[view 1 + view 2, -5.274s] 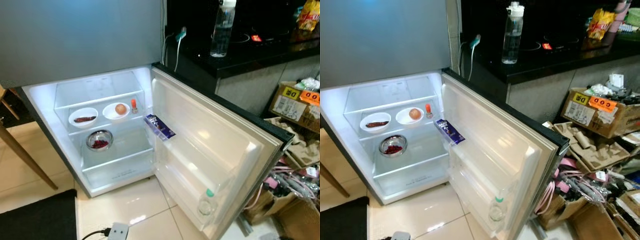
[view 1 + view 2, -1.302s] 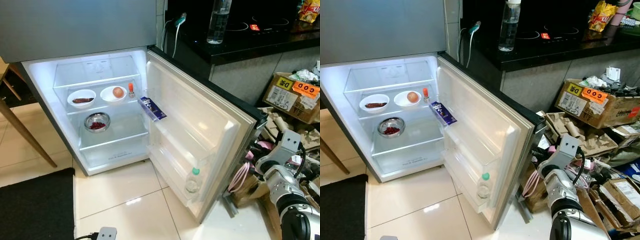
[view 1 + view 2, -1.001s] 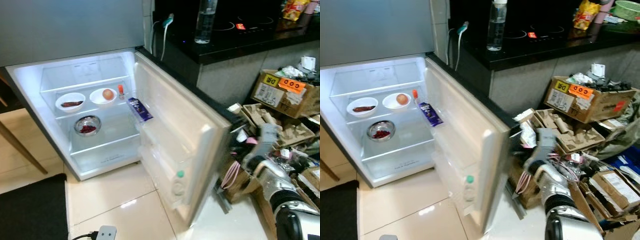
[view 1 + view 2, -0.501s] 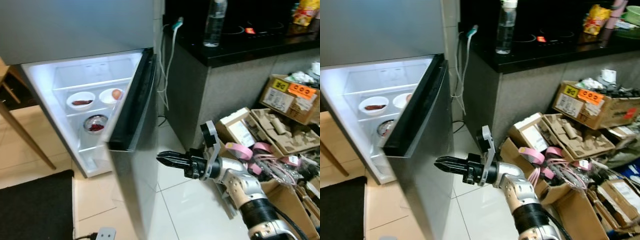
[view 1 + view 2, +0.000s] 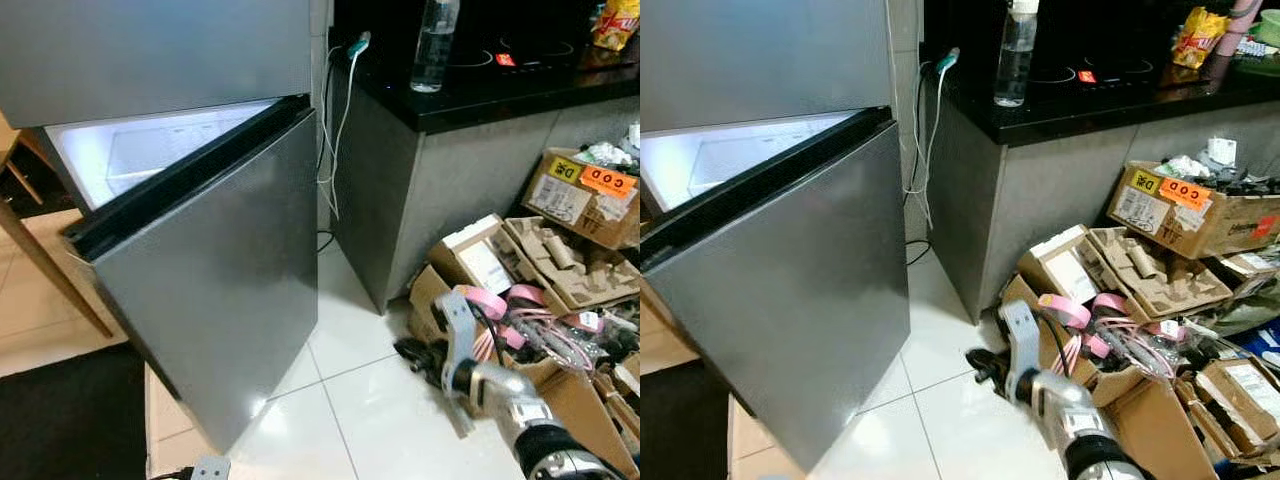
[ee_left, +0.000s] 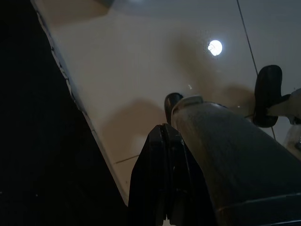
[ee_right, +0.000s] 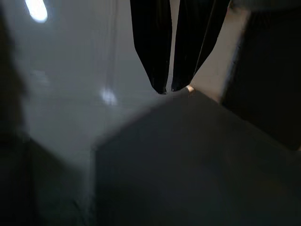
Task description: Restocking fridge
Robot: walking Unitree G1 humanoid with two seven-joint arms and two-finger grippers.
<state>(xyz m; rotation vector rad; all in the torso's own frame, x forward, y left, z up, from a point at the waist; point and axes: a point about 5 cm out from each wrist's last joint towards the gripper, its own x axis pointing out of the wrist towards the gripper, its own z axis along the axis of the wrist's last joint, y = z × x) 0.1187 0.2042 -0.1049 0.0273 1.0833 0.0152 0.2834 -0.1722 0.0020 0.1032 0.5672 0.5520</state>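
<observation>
Nearly shut — fridge door [image 5: 210, 290] is hanging ajar, well away from the right gripper [image 7: 168, 89], its fingers pinched together, empty — push flat.

Right arm [image 5: 500, 385]: silver, low at the right, forearm reaching forward and to the left | right gripper [image 7: 168, 89]: black fingers pressed nearly together, only a thin slit between the tips | left gripper [image 6: 165, 134]: hangs pointing down, both fingers closed flat against each other.
</observation>
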